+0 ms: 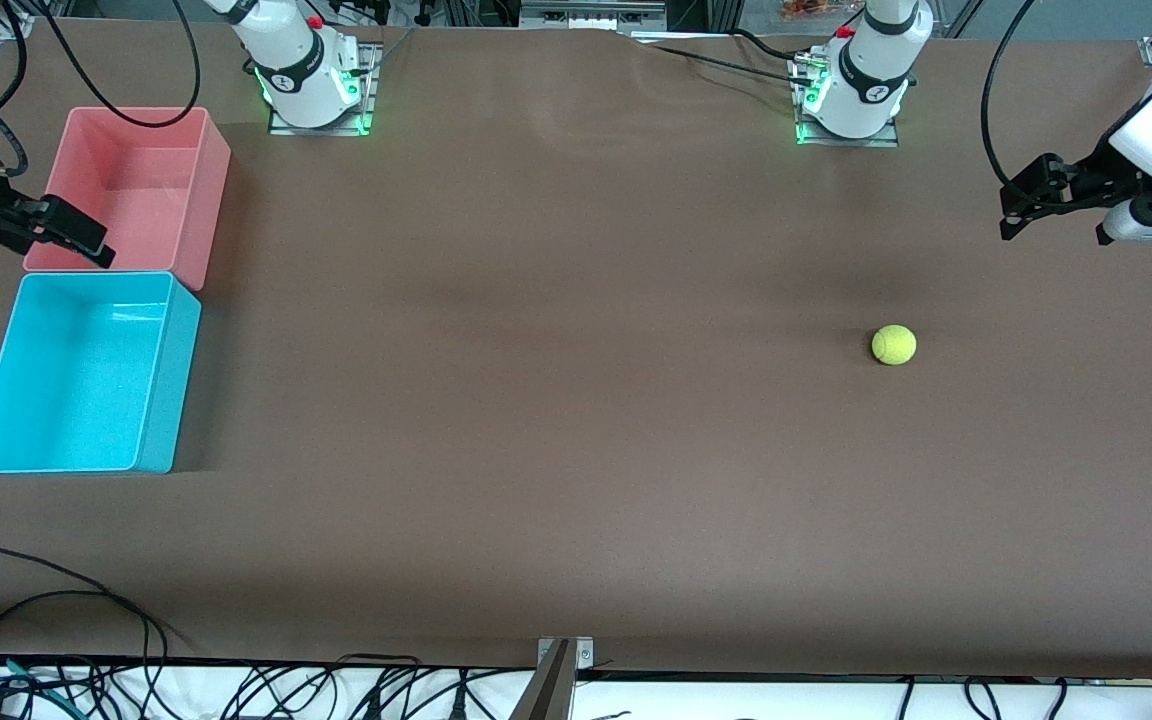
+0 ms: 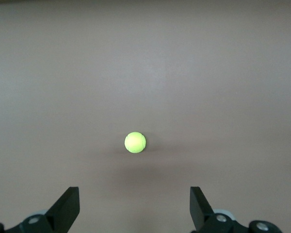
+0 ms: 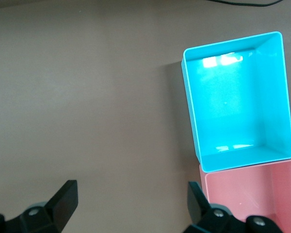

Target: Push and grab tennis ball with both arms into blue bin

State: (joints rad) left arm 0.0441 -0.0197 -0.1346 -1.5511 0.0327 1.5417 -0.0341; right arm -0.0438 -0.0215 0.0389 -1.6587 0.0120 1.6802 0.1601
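Observation:
The tennis ball (image 1: 894, 344) lies alone on the brown table toward the left arm's end. My left gripper (image 1: 1011, 210) hangs open in the air near that end of the table, apart from the ball. In the left wrist view the ball (image 2: 135, 142) sits ahead of the open left gripper (image 2: 135, 204), with nothing between the jaws. The blue bin (image 1: 76, 370) stands empty at the right arm's end. My right gripper (image 1: 96, 245) hovers open high in the air, to the side of the bins. The right wrist view shows the blue bin (image 3: 233, 43) beside the open, empty right gripper (image 3: 132, 199).
A pink bin (image 1: 131, 190) of like size touches the blue bin on the side farther from the front camera; it shows too in the right wrist view (image 3: 252, 204). Both arm bases (image 1: 316, 90) (image 1: 851, 100) stand along the table's back edge. Loose cables (image 1: 56, 600) lie at the front edge.

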